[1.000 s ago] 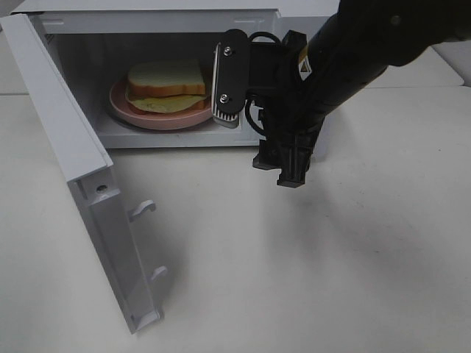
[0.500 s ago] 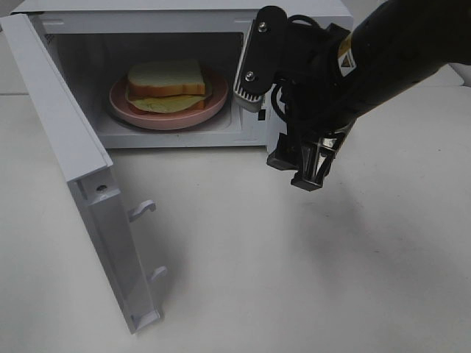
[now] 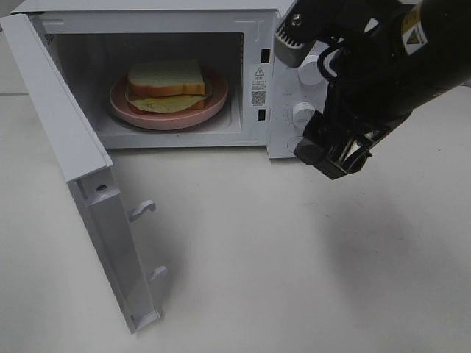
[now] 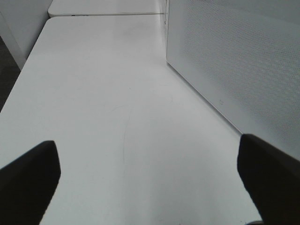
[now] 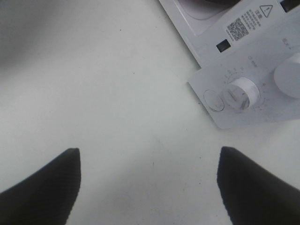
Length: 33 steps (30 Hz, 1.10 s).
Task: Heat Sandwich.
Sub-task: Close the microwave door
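Note:
The sandwich (image 3: 166,81) lies on a round pink plate (image 3: 176,118) inside the open white microwave (image 3: 254,51). It has thick white bread with yellow cheese showing at the front. My right gripper (image 3: 337,156) hangs open above the table in front of the microwave's control panel, to the right of the cavity. In the right wrist view the right gripper (image 5: 150,187) holds nothing, and the lower knob (image 5: 239,93) shows beyond it. My left gripper (image 4: 150,183) is open and empty over bare table, beside the microwave's perforated outer wall (image 4: 234,61). It is out of the exterior high view.
The microwave door (image 3: 66,140) swings out to the front left, its latch hooks (image 3: 143,209) sticking out over the table. Two white knobs (image 3: 304,112) sit on the panel behind my right arm. The white table (image 3: 243,257) stretches in front.
My right arm has drawn back from the cavity mouth and swung right, now in front of the control panel. The sandwich and plate stay inside, unmoved.

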Each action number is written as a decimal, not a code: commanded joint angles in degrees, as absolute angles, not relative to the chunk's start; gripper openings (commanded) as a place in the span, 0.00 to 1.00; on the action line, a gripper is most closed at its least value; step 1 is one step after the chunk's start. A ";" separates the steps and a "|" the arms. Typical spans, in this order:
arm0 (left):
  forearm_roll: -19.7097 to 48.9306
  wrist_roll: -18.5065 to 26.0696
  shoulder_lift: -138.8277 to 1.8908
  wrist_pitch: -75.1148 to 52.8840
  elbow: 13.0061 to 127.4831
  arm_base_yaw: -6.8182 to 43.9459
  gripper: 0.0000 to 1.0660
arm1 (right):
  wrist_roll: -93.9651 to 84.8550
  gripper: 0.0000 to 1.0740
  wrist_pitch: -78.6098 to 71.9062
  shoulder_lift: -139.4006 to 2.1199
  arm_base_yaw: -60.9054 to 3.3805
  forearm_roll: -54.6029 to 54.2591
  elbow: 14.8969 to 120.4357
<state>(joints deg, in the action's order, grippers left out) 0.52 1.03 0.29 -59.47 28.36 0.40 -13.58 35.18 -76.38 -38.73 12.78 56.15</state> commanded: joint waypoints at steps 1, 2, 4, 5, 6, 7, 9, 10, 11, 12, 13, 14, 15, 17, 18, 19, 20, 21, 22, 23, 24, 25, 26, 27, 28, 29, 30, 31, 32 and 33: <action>0.40 0.86 1.78 -59.24 28.30 0.17 0.92 | -11.17 0.71 36.84 -73.74 -38.85 12.55 55.92; 0.40 0.86 1.78 -59.24 28.30 0.17 0.92 | -10.83 0.71 37.01 -73.11 -38.85 12.55 55.92; 0.40 0.86 1.78 -59.24 28.30 0.17 0.92 | -9.74 0.71 37.47 -71.51 -38.85 12.55 55.92; 0.40 0.86 1.78 -59.24 28.30 0.17 0.92 | -9.17 0.71 37.82 -70.76 -38.85 12.55 55.92; 0.40 0.86 1.78 -59.24 28.30 0.17 0.92 | -8.59 0.71 38.33 -70.07 -38.85 12.55 55.92; 0.40 0.86 1.78 -59.24 28.30 0.17 0.92 | -8.08 0.71 38.79 -69.50 -38.85 12.55 55.92; 0.40 0.86 1.78 -59.24 28.30 0.17 0.92 | -6.70 0.71 40.11 -68.30 -38.85 12.55 55.92; 0.40 0.86 1.78 -59.24 28.30 0.17 0.92 | -5.90 0.71 41.02 -67.90 -38.85 12.55 55.92; 0.40 0.86 1.78 -59.24 28.30 0.17 0.92 | -5.16 0.71 41.83 -67.44 -38.85 12.55 55.92; 0.40 0.86 1.78 -59.24 28.30 0.17 0.92 | -4.18 0.71 43.60 -66.81 -38.85 12.55 55.92; 0.40 0.86 1.78 -59.24 28.30 0.17 0.92 | -4.07 0.71 44.29 -66.69 -38.85 12.55 55.92; 0.40 0.86 1.78 -59.24 28.30 0.17 0.92 | -4.07 0.71 44.29 -66.69 -38.85 12.55 55.92; 0.40 0.86 1.78 -59.24 28.30 0.17 0.92 | -3.78 0.71 45.32 -66.52 -38.85 12.55 55.92; 0.40 0.86 1.78 -59.24 28.30 0.17 0.92 | -3.21 0.71 47.67 -66.52 -38.85 12.55 55.92; 0.40 0.86 1.78 -59.24 28.30 0.17 0.92 | -2.46 0.71 50.19 -66.41 -38.85 12.55 55.92; 0.40 0.86 1.78 -59.24 28.30 0.17 0.92 | -2.46 0.71 50.19 -66.41 -38.85 12.55 55.92; 0.40 0.86 1.78 -59.24 28.30 0.17 0.92 | -2.29 0.71 51.28 -66.18 -38.85 12.55 55.86; 0.40 0.86 1.78 -59.24 28.30 0.17 0.92 | -2.18 0.71 52.08 -66.06 -38.85 12.55 55.86; 0.40 0.86 1.78 -59.24 28.30 0.17 0.92 | -1.78 0.71 53.57 -65.66 -38.85 12.55 55.75; 0.40 0.86 1.78 -59.24 28.30 0.17 0.92 | -1.78 0.71 53.57 -65.66 -38.85 12.55 55.75; 0.40 0.86 1.78 -59.24 28.30 0.17 0.92 | -1.26 0.71 54.14 -65.43 -38.85 12.55 55.58; 0.40 0.86 1.78 -59.24 28.30 0.17 0.92 | -1.26 0.71 54.37 -65.09 -38.85 12.55 55.23; 0.40 0.86 1.78 -59.24 28.30 0.17 0.92 | -1.26 0.71 54.60 -63.94 -38.85 12.38 54.20; 0.40 0.86 1.78 -59.24 28.30 0.17 0.92 | -1.20 0.71 54.60 -63.08 -38.85 12.32 53.57; 0.40 0.86 1.78 -59.24 28.30 0.17 0.92 | -1.20 0.71 54.60 -63.08 -38.85 12.32 53.57; 0.40 0.86 1.78 -59.24 28.30 0.17 0.92 | -1.20 0.71 54.72 -62.28 -38.85 12.43 52.88; 0.40 0.86 1.78 -59.24 28.30 0.17 0.92 | -1.15 0.71 54.77 -60.62 -38.85 12.26 51.68; 0.40 0.86 1.78 -59.24 28.30 0.17 0.92 | -1.03 0.71 54.77 -59.93 -38.85 12.20 51.17; 0.40 0.86 1.78 -59.24 28.30 0.17 0.92 | -1.03 0.71 54.77 -59.93 -38.85 12.20 51.17; 0.40 0.86 1.78 -59.24 28.30 0.17 0.92 | -0.97 0.71 54.83 -59.07 -38.85 12.20 50.42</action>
